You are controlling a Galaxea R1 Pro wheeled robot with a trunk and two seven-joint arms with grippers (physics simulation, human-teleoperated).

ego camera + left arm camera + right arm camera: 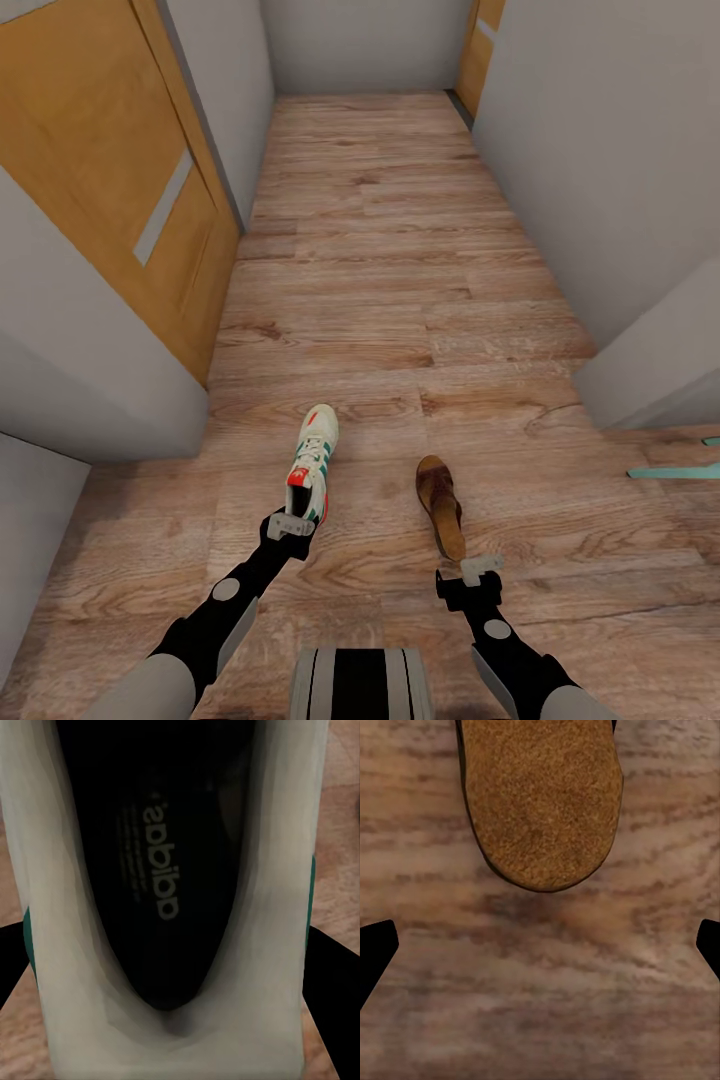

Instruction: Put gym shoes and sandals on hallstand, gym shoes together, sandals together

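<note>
Corridor floor [400, 250] | left tool [288, 527] at gym shoe [312, 465] heel | sandal [441, 505] ahead of right tool [481, 570]

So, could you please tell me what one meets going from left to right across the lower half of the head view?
Left gripper → gym shoe → sandal → right gripper.

I see one shoe [312, 463]. One sandal [441, 504]. Two claws of mine: left claw [289, 527], right claw [480, 569]. Two wood doors: one door [120, 170] on left, other door [482, 45] far on right.
</note>
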